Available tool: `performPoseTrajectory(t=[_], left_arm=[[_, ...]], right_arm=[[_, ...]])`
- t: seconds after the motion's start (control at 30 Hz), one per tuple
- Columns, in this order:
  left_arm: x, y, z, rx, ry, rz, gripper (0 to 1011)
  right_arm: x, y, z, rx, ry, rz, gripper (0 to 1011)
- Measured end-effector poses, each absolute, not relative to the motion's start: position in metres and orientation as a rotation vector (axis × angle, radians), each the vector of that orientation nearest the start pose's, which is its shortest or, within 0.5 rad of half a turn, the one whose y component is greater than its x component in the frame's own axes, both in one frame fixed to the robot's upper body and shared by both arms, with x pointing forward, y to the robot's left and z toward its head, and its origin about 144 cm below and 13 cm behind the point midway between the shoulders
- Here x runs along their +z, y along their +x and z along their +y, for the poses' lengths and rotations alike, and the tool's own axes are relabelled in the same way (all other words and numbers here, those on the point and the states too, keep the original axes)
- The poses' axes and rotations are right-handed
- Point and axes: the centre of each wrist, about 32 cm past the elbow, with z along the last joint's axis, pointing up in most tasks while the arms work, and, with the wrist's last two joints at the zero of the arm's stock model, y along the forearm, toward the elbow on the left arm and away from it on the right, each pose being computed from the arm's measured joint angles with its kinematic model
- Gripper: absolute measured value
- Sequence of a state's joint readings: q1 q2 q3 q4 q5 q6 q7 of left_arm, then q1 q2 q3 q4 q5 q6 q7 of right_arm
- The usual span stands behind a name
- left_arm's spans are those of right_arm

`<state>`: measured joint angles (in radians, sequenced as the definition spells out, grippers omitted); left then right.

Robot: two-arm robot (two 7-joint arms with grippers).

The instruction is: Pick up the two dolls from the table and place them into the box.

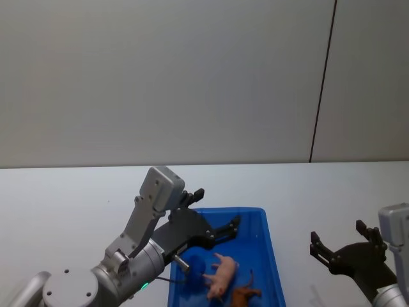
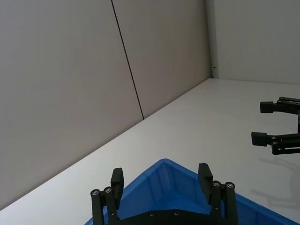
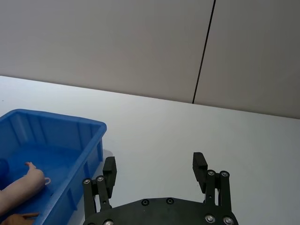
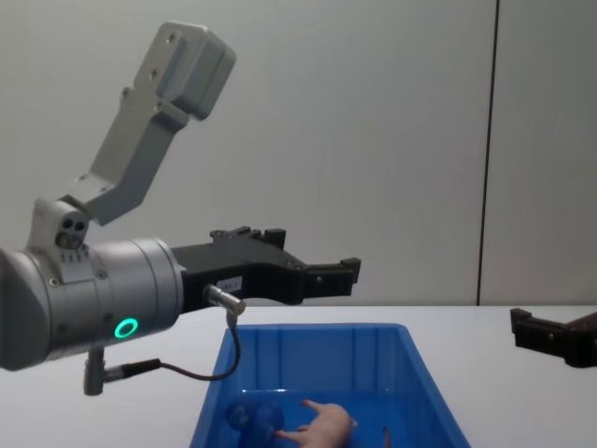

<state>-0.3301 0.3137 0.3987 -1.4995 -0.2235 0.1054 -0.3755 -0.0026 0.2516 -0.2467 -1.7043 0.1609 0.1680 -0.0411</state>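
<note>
Already, both dolls were seen lying inside the box (image 1: 271,256), a blue bin resting on the white surface (image 1: 70,204) with its long axis running away from the robot. The pink pig (image 1: 222,274) was laid on its side near the middle of the box floor, its body set at a slant across the bin in the head view; which end was the head could not be told. Two of its legs were stretched toward the box's left wall, where a dark blue object (image 1: 193,265) of unclear kind was seen just beside them. In the chest view the pig (image 4: 322,427) was seen low behind the near rim. The reddish-brown animal (image 1: 243,295) was lain just beside the pig, nearer the robot and toward the right wall, its thin tail pointed away from the robot.

The left claw (image 1: 217,216) was held above the box's far left part, its fingers spread apart and nothing gripped. The right claw (image 1: 337,244) was held over the bare surface to the right of the box, well apart from it, fingers likewise spread and nothing between them.
</note>
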Motion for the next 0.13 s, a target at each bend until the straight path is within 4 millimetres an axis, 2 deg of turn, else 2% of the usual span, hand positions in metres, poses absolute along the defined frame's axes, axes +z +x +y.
performPoseTrajectory(t=[0.13], left_arm=[[1.2119,0.5294,0.2046,0.852,0.124,-0.147,1001]], right_arm=[[1.1703,0.4473,-0.2138,-1.348,-0.141,-0.007,1001]])
